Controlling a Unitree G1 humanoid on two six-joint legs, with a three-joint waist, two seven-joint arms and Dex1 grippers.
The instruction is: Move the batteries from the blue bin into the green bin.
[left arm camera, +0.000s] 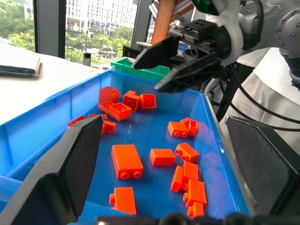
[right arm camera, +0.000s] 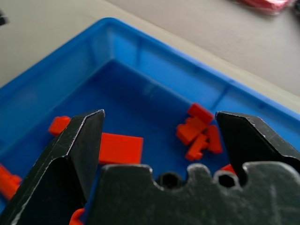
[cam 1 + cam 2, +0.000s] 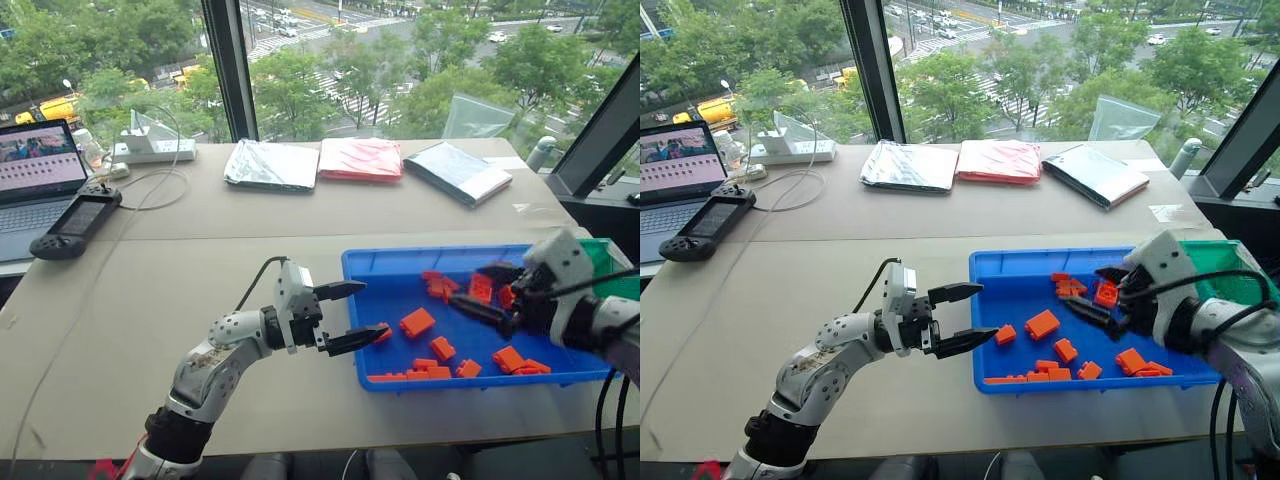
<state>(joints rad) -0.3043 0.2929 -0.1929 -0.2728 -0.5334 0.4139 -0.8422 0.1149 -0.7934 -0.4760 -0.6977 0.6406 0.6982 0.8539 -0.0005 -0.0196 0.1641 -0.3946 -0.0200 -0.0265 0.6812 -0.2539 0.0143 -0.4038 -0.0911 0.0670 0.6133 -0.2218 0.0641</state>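
pincers (image 3: 350, 315) (image 3: 490, 295) gape, levelled over blue bin (image 3: 400, 290).

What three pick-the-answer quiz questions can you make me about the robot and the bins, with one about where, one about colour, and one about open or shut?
1. Where is the green bin?
A. beyond the right gripper, at the blue bin's far right
B. beside the laptop
C. on the floor

2. What colour are the blocks in the blue bin?
A. yellow
B. orange
C. white

3. How is the left gripper?
A. shut on a block
B. shut, empty
C. open, empty

Answers: 1 A, its green rim shows behind the right gripper. 2 B, every block in the tray is orange. 3 C, its black fingers stand apart with nothing between them.
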